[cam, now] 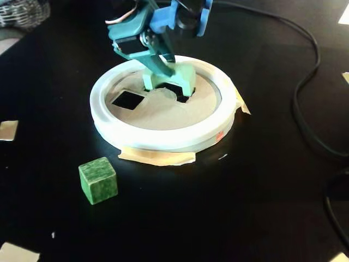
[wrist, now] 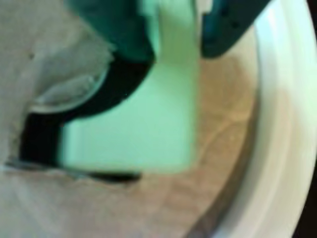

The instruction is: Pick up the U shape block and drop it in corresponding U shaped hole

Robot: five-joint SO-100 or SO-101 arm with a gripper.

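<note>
The light green U-shaped block (wrist: pixel 148 124) stands upright between my teal jaws, its lower end at the dark U-shaped hole (wrist: pixel 39 144) in the brown cardboard lid (wrist: pixel 223 144). My gripper (wrist: pixel 176 49) is shut on the block's upper arm. In the fixed view the block (cam: pixel 185 76) sits at the far hole (cam: pixel 177 91) inside the white ring (cam: pixel 163 139), with my gripper (cam: pixel 163 68) on it from above. Whether the block's base has entered the hole I cannot tell.
A square hole (cam: pixel 128 99) lies left of the U hole in the lid. A dark green cube (cam: pixel 98 180) sits on the black table in front of the ring. Black cables (cam: pixel 305 82) run along the right. Tape scraps (cam: pixel 8 130) lie at the left edge.
</note>
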